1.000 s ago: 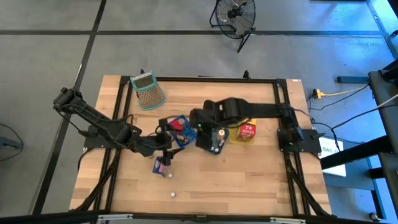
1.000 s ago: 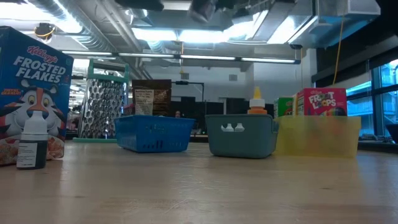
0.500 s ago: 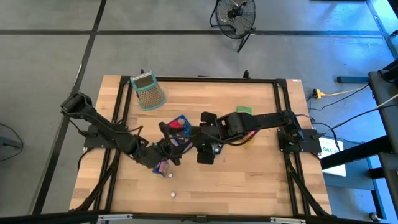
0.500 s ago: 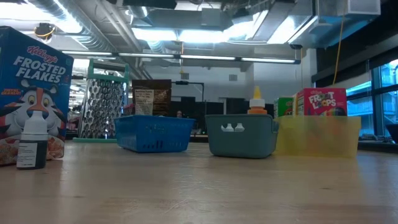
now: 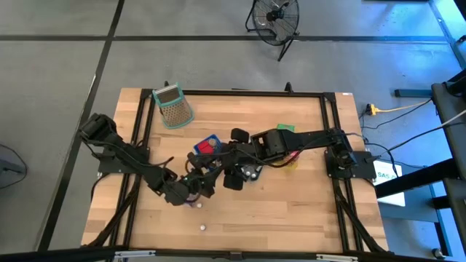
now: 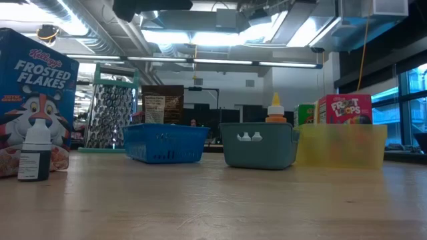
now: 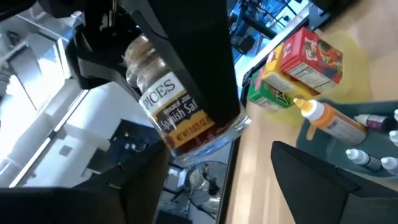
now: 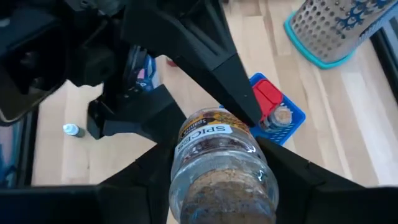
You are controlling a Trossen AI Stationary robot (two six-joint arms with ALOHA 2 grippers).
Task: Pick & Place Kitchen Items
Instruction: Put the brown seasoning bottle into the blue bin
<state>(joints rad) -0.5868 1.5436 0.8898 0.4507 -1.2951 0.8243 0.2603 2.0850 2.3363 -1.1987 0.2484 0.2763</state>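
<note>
- Over the middle of the table, a little to the left, the right gripper [image 5: 231, 177] had its two fingers closed on a spice jar [image 8: 217, 165] and held it up in the air.
- The left gripper [image 5: 198, 183] was just beside it, on the near-left side. Its fingers [image 7: 311, 174] stood wide apart and held nothing, with the jar in front of them.
- It looked like the jar was to be passed from one gripper to the other.
- The jar could fall if the right gripper let go before the left one had closed on it well.
- A jar that fell could hit the wooden table [image 5: 291, 211], roll away, or knock the little dropper bottle [image 5: 196, 204] below.
- The dark fingers of both grippers were very close, so they could bump and push the jar crooked.
- The jar was smooth and round, so a pinch near its end could let it slip out.
- The jar was tilted, not upright and not lying flat.
- Its long side ran away from the right wrist, in line with that gripper's fingers, towards the left gripper.
- I could not tell for sure which end had the lid.
- The blue tray [image 5: 207, 145] sat on the table just on the far side of the two grippers.
</note>
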